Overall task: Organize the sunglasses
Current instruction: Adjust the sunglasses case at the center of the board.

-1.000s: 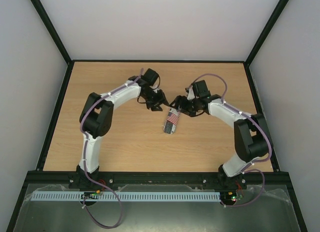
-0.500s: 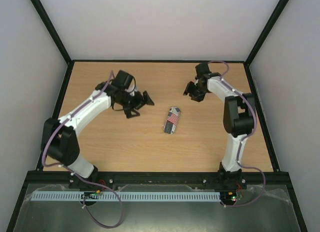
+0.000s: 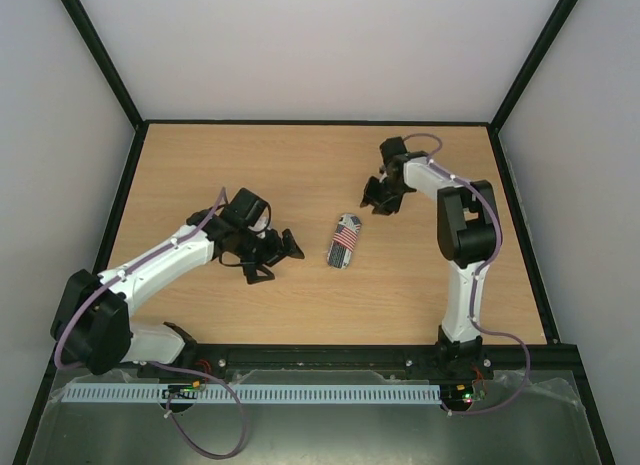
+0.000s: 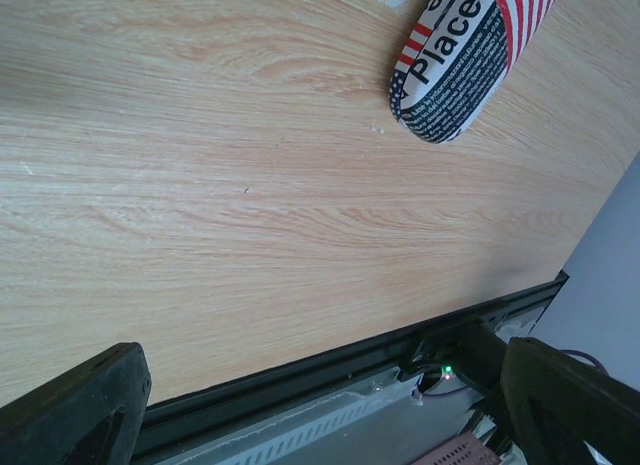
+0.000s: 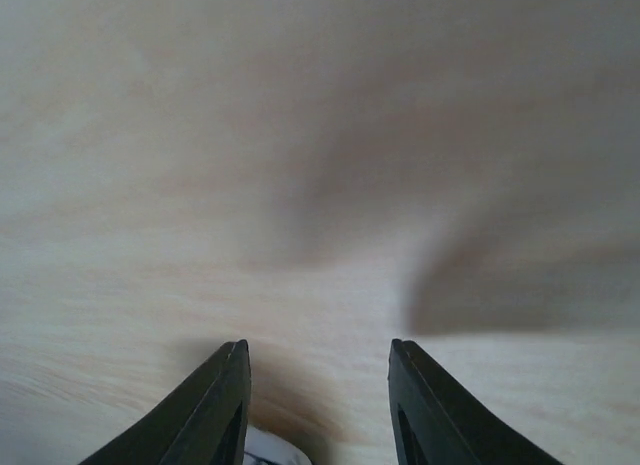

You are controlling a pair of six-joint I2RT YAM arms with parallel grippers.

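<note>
The flag-patterned case point(image 3: 345, 241) lies apparently shut on the counter point(image 3: 230, 165) with no sunglasses in view, the left gripper point(image 3: 275, 265) at its 9 o'clock is wide open and empty, and the right gripper point(image 3: 376, 205) at 1 o'clock is partly open and empty, moving back toward the case.

Flag-patterned case point(image 3: 344, 241) — flat on wooden table point(image 3: 250, 165)

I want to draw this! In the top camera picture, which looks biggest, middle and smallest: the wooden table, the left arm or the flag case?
1. wooden table, biggest by far
2. left arm
3. flag case, smallest
</note>
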